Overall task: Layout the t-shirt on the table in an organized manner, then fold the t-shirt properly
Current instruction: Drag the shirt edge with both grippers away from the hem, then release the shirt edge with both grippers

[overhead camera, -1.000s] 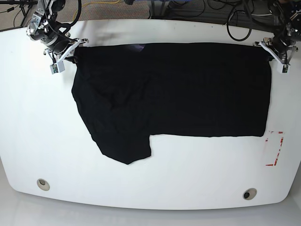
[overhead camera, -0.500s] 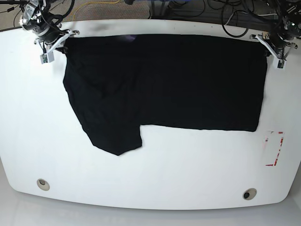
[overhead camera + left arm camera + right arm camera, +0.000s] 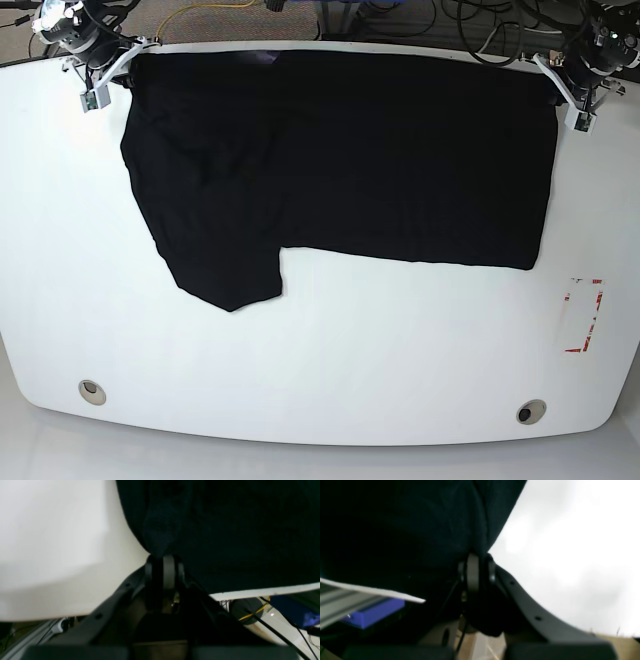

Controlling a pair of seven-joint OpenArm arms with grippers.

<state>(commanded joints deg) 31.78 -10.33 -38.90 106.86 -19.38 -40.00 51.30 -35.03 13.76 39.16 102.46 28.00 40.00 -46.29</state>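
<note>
Both arms have drawn back toward the far edge since a moment ago, dragging the cloth with them. The left gripper (image 3: 570, 90) and the right gripper (image 3: 105, 72) each pinch a far corner of the t-shirt (image 3: 340, 150), which lies spread along the back of the table (image 3: 330, 370).

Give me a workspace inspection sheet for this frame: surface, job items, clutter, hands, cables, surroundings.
Surface: white table, two grommet holes near the front edge, red tape marks at one side.
Job's things: black t-shirt spread flat along the far edge, one sleeve pointing toward the front.
Clutter: nothing seen.
Hands: left hand and right hand each shut on a far corner of the t-shirt.
Cables: black cables and a yellow one behind the table.
Surroundings: blue object below the table edge, blurred.
</note>
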